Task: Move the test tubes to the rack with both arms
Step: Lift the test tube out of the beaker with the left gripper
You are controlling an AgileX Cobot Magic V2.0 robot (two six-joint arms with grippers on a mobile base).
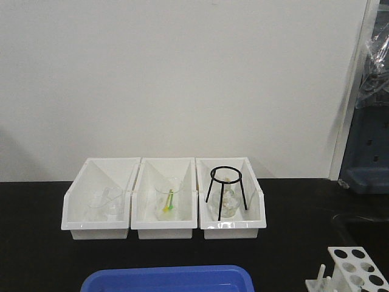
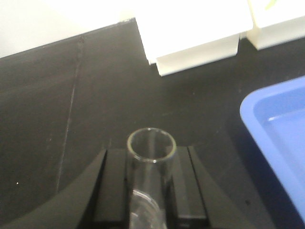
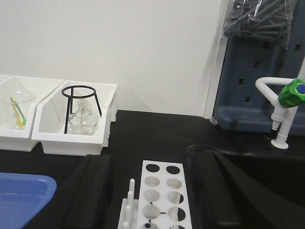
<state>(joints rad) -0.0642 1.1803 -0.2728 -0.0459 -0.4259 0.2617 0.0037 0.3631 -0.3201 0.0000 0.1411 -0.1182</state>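
Left claw (image 2: 151, 160): shut tight on glass tube (image 2: 147, 195). Tube stands across claw, open mouth pointing up. Blue tray (image 2: 281, 138) just to its right. Rack (image 3: 159, 200) further right, past tray, well apart from tube. Right claw (image 3: 155, 191): wide open, holds nothing, rack right under it, so right claw nearer. My guess: tube must go right. White bins (image 1: 164, 228) far back.
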